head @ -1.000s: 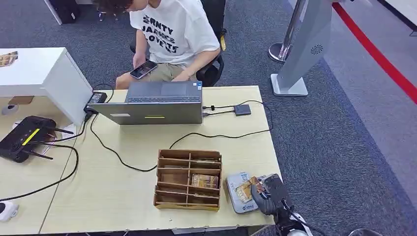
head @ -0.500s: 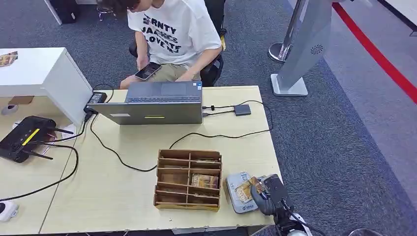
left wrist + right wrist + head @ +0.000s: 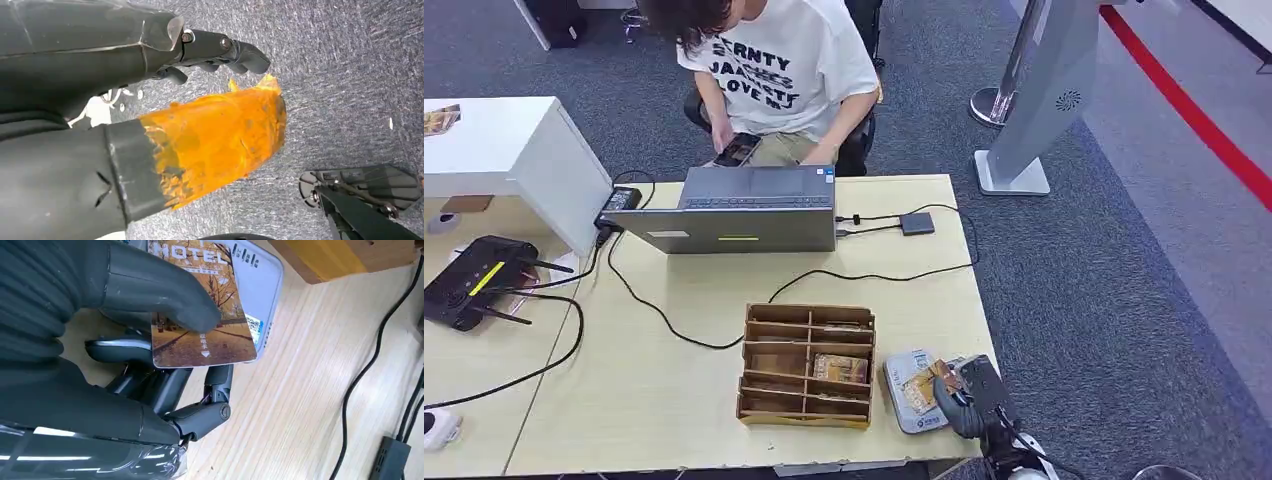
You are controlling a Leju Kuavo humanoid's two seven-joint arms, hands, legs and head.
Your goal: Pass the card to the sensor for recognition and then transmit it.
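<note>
Your right robot hand (image 3: 969,393) sits at the near right corner of the surface (image 3: 674,390), its thumb (image 3: 165,295) pressing the card (image 3: 200,305) against the fingers (image 3: 125,350) underneath, so the card is pinched. The card lies flat over the grey sensor (image 3: 902,408), which rests just right of the wooden tray (image 3: 806,365); you cannot tell whether card and sensor touch. Your left robot hand (image 3: 215,50) hangs over the carpet (image 3: 345,75), fingers wide open with nothing in them. Beyond the laptop (image 3: 739,212), a person (image 3: 774,70) sits holding a phone (image 3: 736,150).
</note>
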